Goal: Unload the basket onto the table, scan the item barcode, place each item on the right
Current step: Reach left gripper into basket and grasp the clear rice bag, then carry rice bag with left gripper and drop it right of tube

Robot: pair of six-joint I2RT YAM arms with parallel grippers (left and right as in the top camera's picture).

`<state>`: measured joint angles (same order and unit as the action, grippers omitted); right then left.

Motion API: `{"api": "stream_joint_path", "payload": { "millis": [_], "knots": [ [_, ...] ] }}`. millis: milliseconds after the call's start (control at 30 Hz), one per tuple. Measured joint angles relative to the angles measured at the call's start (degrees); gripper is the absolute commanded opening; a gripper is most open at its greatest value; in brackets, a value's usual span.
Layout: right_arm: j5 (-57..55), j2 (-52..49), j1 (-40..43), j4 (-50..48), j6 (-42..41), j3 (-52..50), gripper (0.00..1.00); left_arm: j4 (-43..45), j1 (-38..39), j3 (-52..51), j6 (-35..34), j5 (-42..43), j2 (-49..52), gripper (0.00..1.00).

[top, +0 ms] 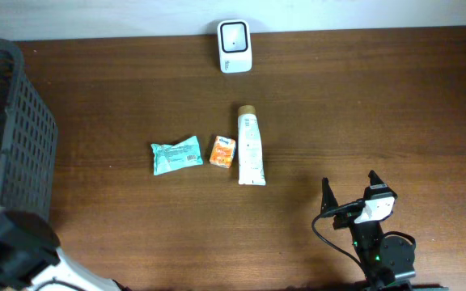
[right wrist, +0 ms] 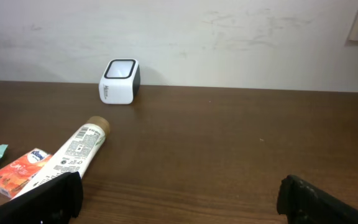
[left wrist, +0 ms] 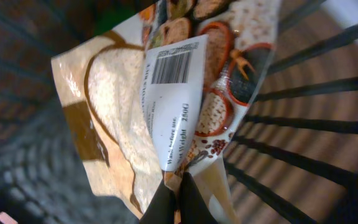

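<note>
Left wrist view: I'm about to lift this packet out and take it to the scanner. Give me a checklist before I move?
1. Left gripper shut on the packet: ok, pinching its bottom edge.
2. Barcode label uncovered: ok, the fingers sit well below it.
3. Packet clear of the basket: not ok, the basket bars surround it.
4. Grip firm enough for the lift: cannot tell, only a thin edge is pinched.
5. Scanner unobstructed: ok, nothing on or against it.
6. Right gripper out of the way: ok, open and low at the table's near right, apart from the tube.
</note>
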<state>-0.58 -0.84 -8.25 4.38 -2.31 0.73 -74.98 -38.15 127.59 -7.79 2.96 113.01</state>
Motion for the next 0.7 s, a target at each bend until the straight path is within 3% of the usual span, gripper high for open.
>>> {"api": "stream_joint_path", "payload": {
  "millis": [267,533,700],
  "knots": [
    [0.0,0.0,0.0,0.0,0.0,0.0,0.98,0.6,2.1,0.9,-0.4,4.7,-13.6,0.00],
    [0.0,0.0,0.0,0.0,0.0,0.0,0.98,5.9,21.1,1.0,-0.2,2.6,-23.9,0.00],
    [0.0,0.0,0.0,0.0,0.0,0.0,0.98,4.0,31.4,1.1,0.0,0.9,-26.1,0.00]
  ]
}}
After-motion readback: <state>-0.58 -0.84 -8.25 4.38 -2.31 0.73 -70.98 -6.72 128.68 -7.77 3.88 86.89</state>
